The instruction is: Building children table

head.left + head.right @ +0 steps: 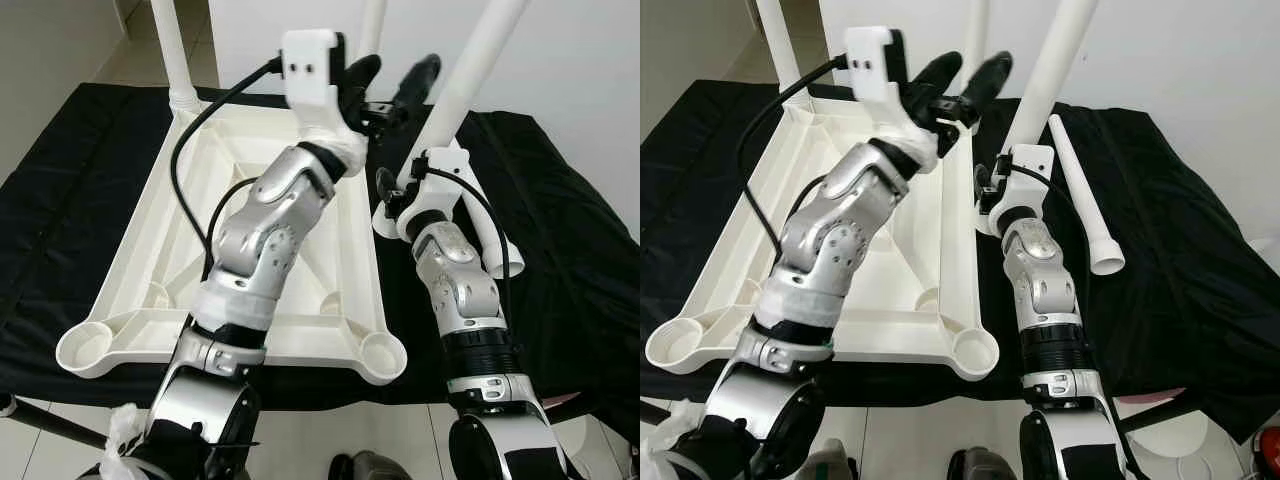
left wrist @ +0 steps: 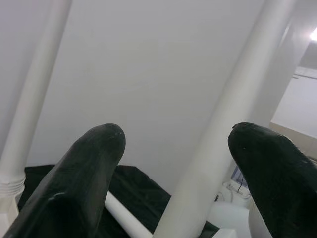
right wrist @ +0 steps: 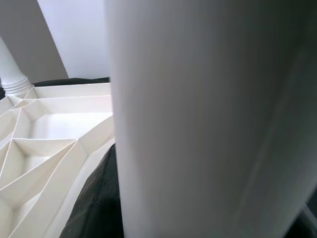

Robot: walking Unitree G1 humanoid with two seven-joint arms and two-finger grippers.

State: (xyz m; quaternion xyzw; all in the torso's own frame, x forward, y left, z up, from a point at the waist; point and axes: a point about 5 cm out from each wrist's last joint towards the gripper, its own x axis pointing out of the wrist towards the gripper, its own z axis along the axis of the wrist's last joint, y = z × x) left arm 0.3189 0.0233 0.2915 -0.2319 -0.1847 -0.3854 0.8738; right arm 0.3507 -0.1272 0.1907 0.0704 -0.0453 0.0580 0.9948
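The white plastic table top [image 1: 150, 260] lies upside down on a black cloth. Two white legs stand upright in its far corners, one on the left [image 1: 170, 50] and one on the right [image 1: 372, 25]. My right gripper [image 1: 398, 198] is shut on the lower end of a third, tilted leg [image 1: 470, 80], just outside the top's right edge. My left gripper [image 1: 390, 82] is raised over the far right corner, open and holding nothing. In the left wrist view the tilted leg [image 2: 223, 129] stands beyond its fingers [image 2: 79, 178].
A fourth leg [image 1: 1085, 200] lies loose on the cloth to the right of my right arm. The two near corner sockets [image 1: 85, 350] [image 1: 380, 355] hold nothing. The cloth [image 1: 570, 250] covers the work table around the top; a white wall is behind.
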